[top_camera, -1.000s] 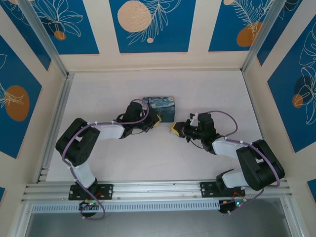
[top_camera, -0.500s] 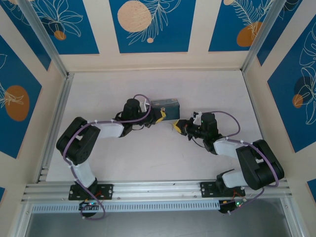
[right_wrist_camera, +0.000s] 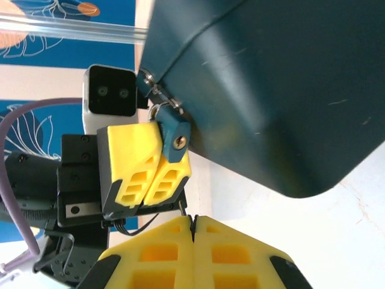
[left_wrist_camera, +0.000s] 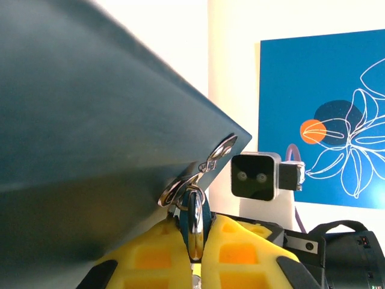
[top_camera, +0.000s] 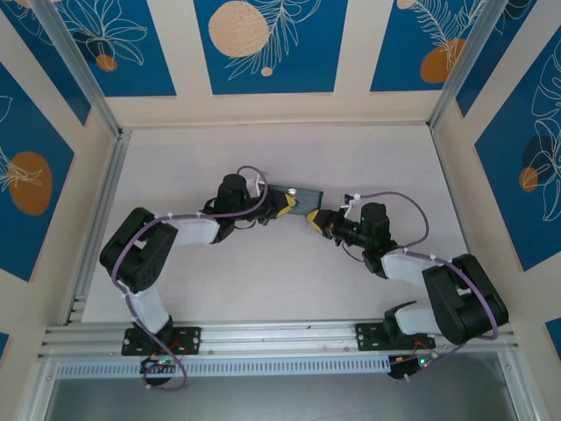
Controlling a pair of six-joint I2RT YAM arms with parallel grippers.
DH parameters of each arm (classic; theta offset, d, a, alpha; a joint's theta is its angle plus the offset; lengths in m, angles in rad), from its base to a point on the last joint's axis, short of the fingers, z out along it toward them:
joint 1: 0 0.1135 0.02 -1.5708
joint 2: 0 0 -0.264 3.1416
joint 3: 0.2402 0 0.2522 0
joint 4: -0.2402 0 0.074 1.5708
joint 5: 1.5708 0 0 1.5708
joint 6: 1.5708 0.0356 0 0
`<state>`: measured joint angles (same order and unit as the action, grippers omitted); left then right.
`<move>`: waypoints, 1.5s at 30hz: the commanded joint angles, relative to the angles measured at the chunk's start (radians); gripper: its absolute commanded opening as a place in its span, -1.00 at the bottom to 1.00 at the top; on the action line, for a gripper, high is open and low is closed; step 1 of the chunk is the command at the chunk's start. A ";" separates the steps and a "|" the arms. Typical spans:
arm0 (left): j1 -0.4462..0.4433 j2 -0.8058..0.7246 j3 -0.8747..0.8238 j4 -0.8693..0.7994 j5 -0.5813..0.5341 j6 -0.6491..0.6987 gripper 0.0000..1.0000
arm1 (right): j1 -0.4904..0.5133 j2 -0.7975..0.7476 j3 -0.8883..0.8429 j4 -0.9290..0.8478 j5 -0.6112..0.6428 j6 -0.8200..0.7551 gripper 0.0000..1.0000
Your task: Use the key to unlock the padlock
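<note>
- Pale counter [top_camera: 263, 281] is seen from the top view, with both arms reaching in toward the middle of it.
- Dark blue tin [top_camera: 301, 195] is found at the centre, tipped so that a narrow side is shown from above. Whether it's resting on the counter can't be told. Lots of the left wrist view [left_wrist_camera: 78, 120] and the right wrist view [right_wrist_camera: 289, 84] is taken up by it.
- Left gripper [top_camera: 285, 203] is parked at the tin's hasp. Its yellow fingers [left_wrist_camera: 150, 253] are squeezed in on the padlock [left_wrist_camera: 194, 217], which is wedged between the tips.
- Right gripper [top_camera: 313, 220] is pointed at that same spot from the other side, just beside the left one. Its fingers [right_wrist_camera: 156, 253] are pressed together with pretty much no gap.
- From the right wrist, the padlock [right_wrist_camera: 176, 135] is seen as a small blue body hung by its shackle from the tin's hasp, with the brass keyhole face turned toward that camera.
- Key [right_wrist_camera: 192, 218] is made out only as a thin grey sliver pinched at the seam of the right fingers, near the padlock but not touching it.
</note>
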<state>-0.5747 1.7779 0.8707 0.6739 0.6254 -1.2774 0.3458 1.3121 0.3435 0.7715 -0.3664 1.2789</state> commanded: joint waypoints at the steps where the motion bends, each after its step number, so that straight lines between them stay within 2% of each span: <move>1: 0.015 0.015 0.033 0.082 0.033 -0.003 -1.00 | 0.004 -0.046 -0.012 0.012 -0.011 -0.118 -1.00; 4: 0.016 0.018 0.037 0.081 0.037 -0.003 -1.00 | 0.004 -0.065 -0.006 -0.037 0.000 -0.144 -1.00; 8: 0.015 0.020 0.039 0.084 0.036 -0.008 -1.00 | 0.003 -0.048 0.002 -0.106 0.048 -0.074 -1.00; 13: 0.014 0.020 0.040 0.095 0.037 -0.019 -1.00 | 0.027 -0.007 -0.017 -0.007 0.101 0.047 -1.00; 21: 0.015 0.020 0.037 0.093 0.041 -0.030 -1.00 | 0.047 0.004 -0.001 0.006 0.176 0.094 -1.00; 28: 0.015 0.026 0.018 0.135 0.018 -0.082 -1.00 | 0.060 0.059 0.003 0.089 0.220 0.149 -1.00; 35: 0.014 0.020 -0.007 0.150 -0.013 -0.122 -1.00 | 0.082 0.087 0.021 0.129 0.238 0.166 -1.00; 45: 0.015 0.015 -0.009 0.133 -0.023 -0.123 -1.00 | 0.084 0.053 0.031 0.099 0.251 0.157 -1.00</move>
<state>-0.5713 1.7969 0.8639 0.7486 0.6159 -1.3907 0.4248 1.3895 0.3477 0.8673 -0.1482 1.4403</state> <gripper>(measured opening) 0.068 0.034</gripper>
